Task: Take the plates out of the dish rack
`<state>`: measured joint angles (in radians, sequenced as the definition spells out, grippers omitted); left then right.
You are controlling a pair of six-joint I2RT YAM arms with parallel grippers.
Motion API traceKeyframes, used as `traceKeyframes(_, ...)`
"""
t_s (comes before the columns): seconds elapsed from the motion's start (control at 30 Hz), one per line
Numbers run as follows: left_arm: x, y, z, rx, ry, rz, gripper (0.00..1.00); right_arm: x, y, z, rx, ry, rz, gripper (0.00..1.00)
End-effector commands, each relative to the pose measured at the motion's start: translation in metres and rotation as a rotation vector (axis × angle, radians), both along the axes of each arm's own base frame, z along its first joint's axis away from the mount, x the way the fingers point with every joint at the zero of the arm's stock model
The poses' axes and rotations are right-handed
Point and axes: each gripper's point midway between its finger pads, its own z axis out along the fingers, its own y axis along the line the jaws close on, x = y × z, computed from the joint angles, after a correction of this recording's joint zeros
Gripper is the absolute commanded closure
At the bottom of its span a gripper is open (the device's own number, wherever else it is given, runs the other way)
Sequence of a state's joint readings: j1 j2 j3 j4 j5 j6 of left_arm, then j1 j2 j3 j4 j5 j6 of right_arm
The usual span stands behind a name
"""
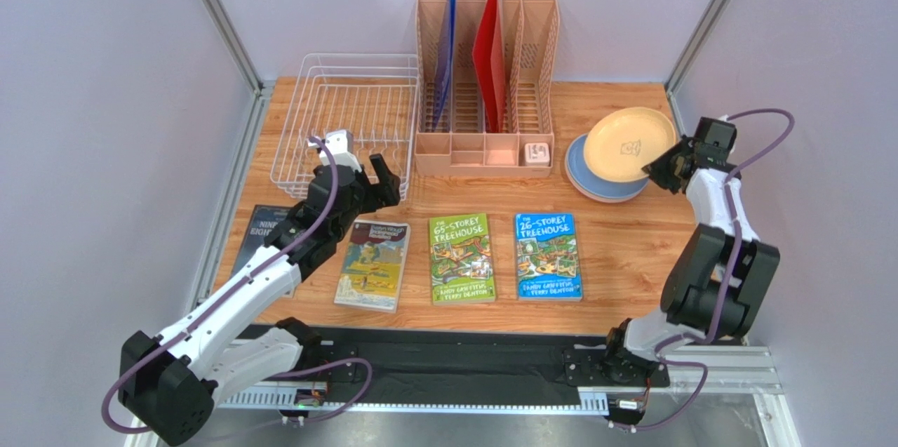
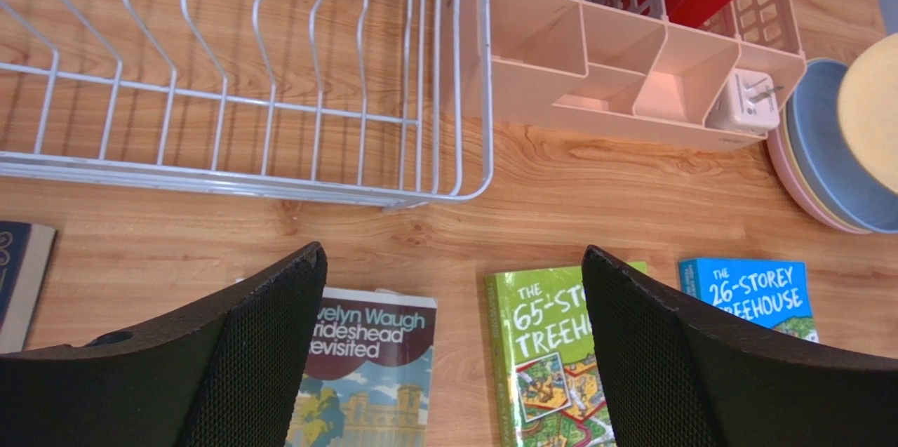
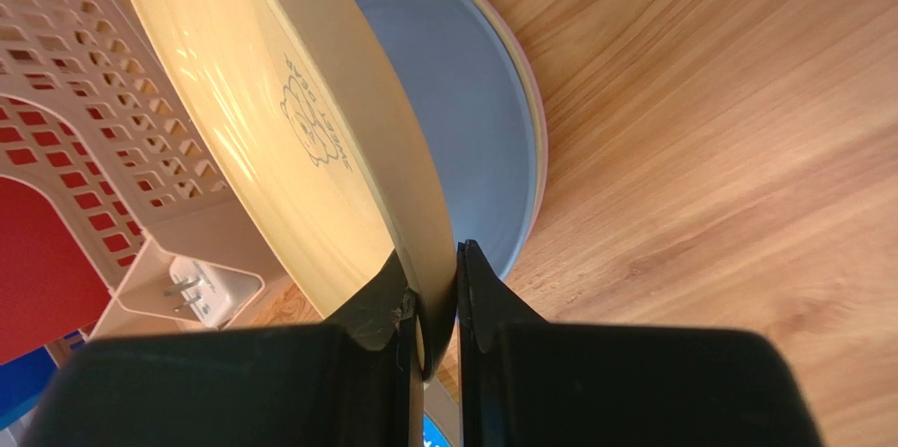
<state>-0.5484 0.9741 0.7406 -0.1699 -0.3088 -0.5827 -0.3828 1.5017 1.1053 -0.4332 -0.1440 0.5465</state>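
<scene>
One tan plate (image 1: 629,142) tilted over the stack (image 1: 593,186).
Its rim is pinched in the right jaws; left jaws wide, empty. Seems light, stiff, slippery: grip the rim.

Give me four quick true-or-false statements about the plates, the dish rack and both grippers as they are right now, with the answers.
1. The dish rack holds no plates. True.
2. The right gripper is shut on the rim of the tan plate. True.
3. The left gripper holds a book. False: it is open and empty.
4. The blue plate stands in the peach organizer. False: it lies flat beside it, below the tilted tan plate.
</scene>
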Motion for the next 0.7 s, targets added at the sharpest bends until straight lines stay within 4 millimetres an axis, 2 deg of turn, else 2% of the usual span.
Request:
traceKeyframes(0.0,-0.001,0.016,0.005,0.067,-0.042,0.039,0.04,0.037,0.012,0.014,0.105,-0.099,0.074,0.96)
traceKeyframes(0.23,-0.004,0.027,0.006,0.085,-0.068,0.074,0.01,0.045,0.019,-0.011,0.174,-0.071,0.101,0.92)
traceKeyframes(0.37,-0.003,0.025,0.006,0.087,-0.064,0.068,0.01,0.044,0.021,-0.018,0.186,-0.057,0.108,0.78)
traceKeyframes(0.47,-0.003,0.024,0.006,0.081,-0.064,0.063,0.01,0.042,0.021,-0.023,0.191,-0.04,0.106,0.73)
traceKeyframes(0.53,-0.002,0.023,0.006,0.083,-0.062,0.061,0.01,0.041,0.02,-0.023,0.183,-0.035,0.102,0.71)
traceKeyframes(0.67,-0.003,0.023,0.004,0.084,-0.06,0.061,0.01,0.037,0.02,-0.016,0.162,-0.036,0.11,0.58)
